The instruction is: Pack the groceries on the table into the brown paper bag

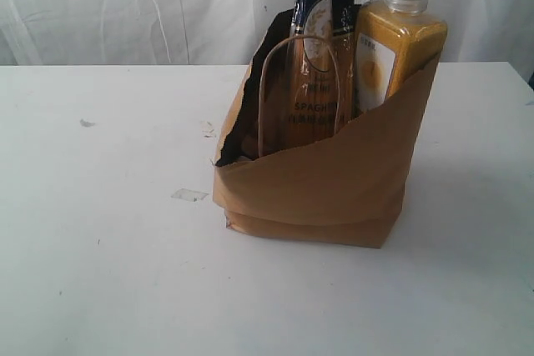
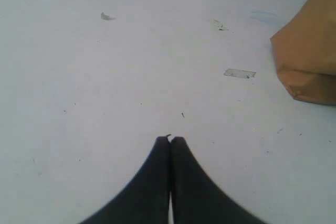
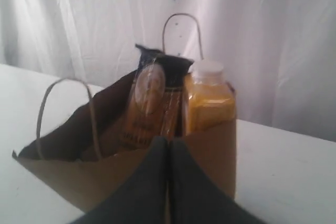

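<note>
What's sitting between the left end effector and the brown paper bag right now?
In the left wrist view, only white tabletop with a small pale mark separates the left end effector from the brown paper bag.

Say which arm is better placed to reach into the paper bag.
Right, probably. The right gripper, shut, faces the brown paper bag's open top, spaghetti packet and yellow bottle just ahead. The left gripper, also shut, is over table with only the bag's corner in view.
</note>
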`<action>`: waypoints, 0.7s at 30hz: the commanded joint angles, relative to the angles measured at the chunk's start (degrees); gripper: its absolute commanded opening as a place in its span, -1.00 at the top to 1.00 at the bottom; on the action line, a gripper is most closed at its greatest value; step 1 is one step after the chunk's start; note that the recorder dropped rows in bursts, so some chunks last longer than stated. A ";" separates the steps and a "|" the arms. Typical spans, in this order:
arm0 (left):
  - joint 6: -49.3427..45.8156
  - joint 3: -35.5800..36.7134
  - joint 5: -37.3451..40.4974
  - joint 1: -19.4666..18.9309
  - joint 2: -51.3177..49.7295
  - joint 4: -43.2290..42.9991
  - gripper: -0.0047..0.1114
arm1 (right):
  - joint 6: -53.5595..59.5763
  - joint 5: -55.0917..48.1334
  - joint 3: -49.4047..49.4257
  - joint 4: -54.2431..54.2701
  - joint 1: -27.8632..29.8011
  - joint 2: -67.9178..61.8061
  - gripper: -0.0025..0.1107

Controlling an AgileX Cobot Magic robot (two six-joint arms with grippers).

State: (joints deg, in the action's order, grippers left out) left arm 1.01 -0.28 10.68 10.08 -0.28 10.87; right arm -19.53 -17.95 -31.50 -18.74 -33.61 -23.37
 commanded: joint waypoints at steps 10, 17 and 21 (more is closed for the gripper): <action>-0.02 0.28 0.08 -0.29 0.28 0.67 0.92 | 4.64 16.44 31.50 10.50 7.31 18.67 0.96; -0.02 0.28 0.08 -0.29 0.28 0.67 0.92 | 16.35 4.79 31.50 14.32 9.15 21.89 0.96; -0.02 0.28 0.08 -0.29 0.28 0.67 0.92 | 16.37 3.39 31.50 14.32 9.15 21.89 0.96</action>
State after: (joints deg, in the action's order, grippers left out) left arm 1.01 -0.28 10.68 10.08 -0.28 10.87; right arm -3.97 -13.55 -0.12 -4.65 -24.72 -1.78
